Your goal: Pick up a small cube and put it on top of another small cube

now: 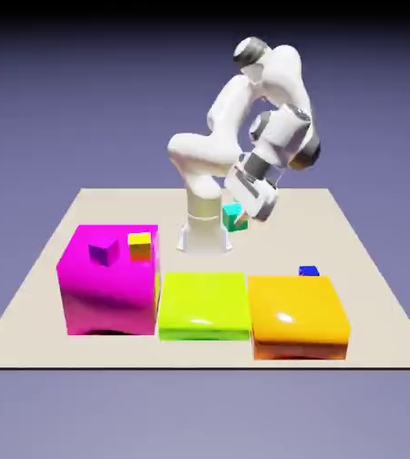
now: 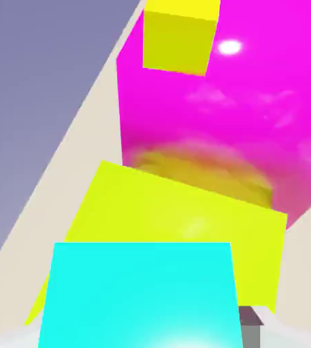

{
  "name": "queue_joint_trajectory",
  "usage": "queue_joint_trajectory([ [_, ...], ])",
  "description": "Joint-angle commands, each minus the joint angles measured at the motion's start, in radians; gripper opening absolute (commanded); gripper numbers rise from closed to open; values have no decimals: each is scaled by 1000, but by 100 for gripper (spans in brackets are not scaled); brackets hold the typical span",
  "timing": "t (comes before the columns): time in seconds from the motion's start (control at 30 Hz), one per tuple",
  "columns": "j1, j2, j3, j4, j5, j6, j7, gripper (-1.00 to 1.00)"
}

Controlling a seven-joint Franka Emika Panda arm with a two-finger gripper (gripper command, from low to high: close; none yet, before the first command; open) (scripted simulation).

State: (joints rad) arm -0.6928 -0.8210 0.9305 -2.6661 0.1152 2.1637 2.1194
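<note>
Sitting between the jaws: the small cube [image 2: 141, 296].

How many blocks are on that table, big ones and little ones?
Big blocks: 3, glossy magenta block, lime-green block, orange block.
Small cubes: 4, purple cube, yellow cube, blue cube, cyan cube in the tool.
Total: 7.

magenta block [image 1: 109, 287], lime block [image 1: 204, 305], orange block [image 1: 298, 314]

Three big blocks [image 1: 109, 280] (magenta, lime, orange); four small cubes [image 1: 139, 246]; one arm [image 1: 235, 116].
</note>
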Motion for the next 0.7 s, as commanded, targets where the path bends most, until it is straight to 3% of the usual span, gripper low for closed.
queue_joint_trajectory([
  [0.0,-24,28,-34,10,-44,12,7,-100],
  [0.2,-168,193,-235,69,-305,91,49,-100],
  [0.27,-172,198,-240,70,-312,93,50,-100],
  [0.43,-290,316,-165,-4,-414,288,141,-100],
  [0.47,-290,316,-165,-4,-414,288,141,100],
  [0.67,-172,198,-240,70,-312,94,50,100],
])
